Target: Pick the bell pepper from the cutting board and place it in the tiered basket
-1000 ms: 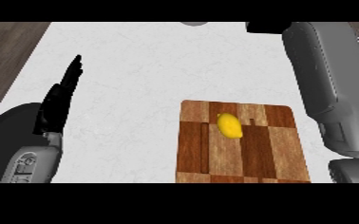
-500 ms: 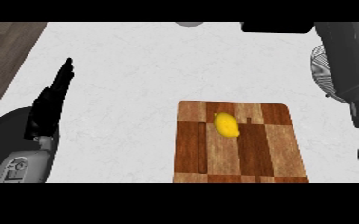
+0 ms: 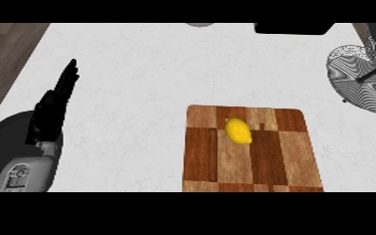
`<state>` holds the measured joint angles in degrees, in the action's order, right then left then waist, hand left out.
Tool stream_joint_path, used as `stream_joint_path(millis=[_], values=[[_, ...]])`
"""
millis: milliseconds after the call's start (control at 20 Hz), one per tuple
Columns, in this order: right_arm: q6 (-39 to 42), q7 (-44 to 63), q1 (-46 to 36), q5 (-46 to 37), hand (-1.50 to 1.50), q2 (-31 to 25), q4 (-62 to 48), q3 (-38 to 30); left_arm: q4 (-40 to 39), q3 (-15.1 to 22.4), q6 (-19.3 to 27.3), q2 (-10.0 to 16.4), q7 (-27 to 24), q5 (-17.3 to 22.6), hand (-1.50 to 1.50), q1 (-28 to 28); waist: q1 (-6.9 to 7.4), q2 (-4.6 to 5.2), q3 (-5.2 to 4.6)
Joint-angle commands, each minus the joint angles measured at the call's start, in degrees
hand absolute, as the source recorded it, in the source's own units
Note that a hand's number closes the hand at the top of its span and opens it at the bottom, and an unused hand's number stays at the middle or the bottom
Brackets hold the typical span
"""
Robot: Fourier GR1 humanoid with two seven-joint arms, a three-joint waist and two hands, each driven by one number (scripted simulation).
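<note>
Left hand [image 3: 53, 107]: lower left of frame, fingers straight and together, pointing up, holding nothing; well apart from the board. Yellow bell pepper [image 3: 238, 130]: lies on the wooden cutting board [image 3: 294, 159], upper-centre area of the board, lower centre-right of frame. Wire tiered basket [image 3: 352, 74]: right edge, partly cut off, above and right of the board. All on a white counter [image 3: 147, 69].

Below me spreads a white, faintly marbled counter [image 3: 147, 69]. At its far edge sits a small grey rounded thing [image 3: 199, 24] — only partly in view — and to its right a flat black block [image 3: 292, 28]. A dark wood-grain strip [image 3: 18, 45] borders the counter's left side.
</note>
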<state>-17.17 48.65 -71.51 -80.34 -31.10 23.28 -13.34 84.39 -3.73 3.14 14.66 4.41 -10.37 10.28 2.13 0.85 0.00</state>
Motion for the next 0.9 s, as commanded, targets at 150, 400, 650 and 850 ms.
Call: stream_joint_path(millis=[150,400,650,850], values=[[0.4,-1.4,1.1,-3.4,1.50,-6.1,-5.5,1.4,-1.7,-2.0,0.0,0.6,-0.5,0.3,0.00,0.5,-0.50,-0.10,0.02],[-0.7,-10.0,3.5,0.0,1.50,-9.7,-7.6,-1.4,-1.2,-0.1,0.0,-1.2,-1.8,-0.4,0.00,-1.2,-0.55,-0.16,0.06],[0.9,-15.4,4.0,3.8,1.50,-11.4,-9.4,-4.6,1.4,0.5,0.8,-0.8,1.7,-2.3,0.00,-0.3,-0.45,-0.20,0.10],[0.4,-17.1,5.6,7.1,1.50,-9.6,-7.9,-6.7,1.6,-1.2,-1.0,-0.3,1.4,0.1,0.00,-0.7,-1.01,-0.47,0.04]])
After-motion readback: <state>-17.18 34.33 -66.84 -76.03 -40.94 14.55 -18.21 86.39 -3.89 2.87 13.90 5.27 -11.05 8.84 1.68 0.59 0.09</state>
